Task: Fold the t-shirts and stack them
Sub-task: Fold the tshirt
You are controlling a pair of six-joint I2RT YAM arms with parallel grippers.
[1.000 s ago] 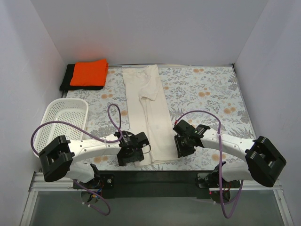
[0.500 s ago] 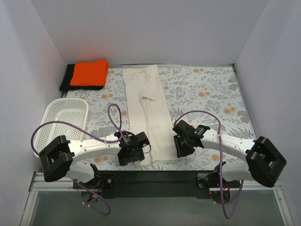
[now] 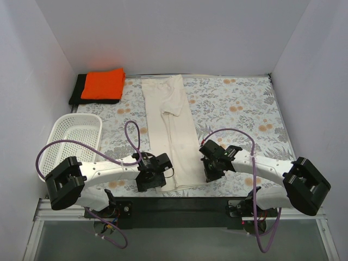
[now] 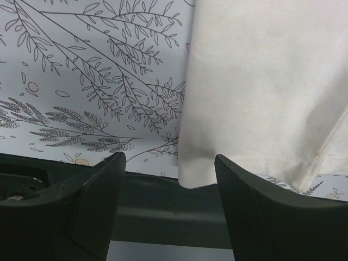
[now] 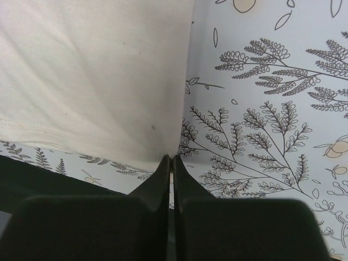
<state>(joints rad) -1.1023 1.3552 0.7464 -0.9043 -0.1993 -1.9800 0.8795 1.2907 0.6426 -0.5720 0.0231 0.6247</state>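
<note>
Orange t-shirt [image 3: 103, 82], folded, is shown lying on the black t-shirt [image 3: 76, 93] in the far left corner of the counter [image 3: 234, 109]; a white basket [image 3: 76, 116] is set nearer. The left pincer [image 4: 169, 159] is held open, astride the near left hem corner of the cream t-shirt [image 3: 173, 125], which is laid flat as a long strip down the middle. The right pincer [image 5: 169, 159] is closed at the near right corner, where cloth appears to be pinched. The cotton is judged light and limp; both hem corners are best gripped together.
</note>
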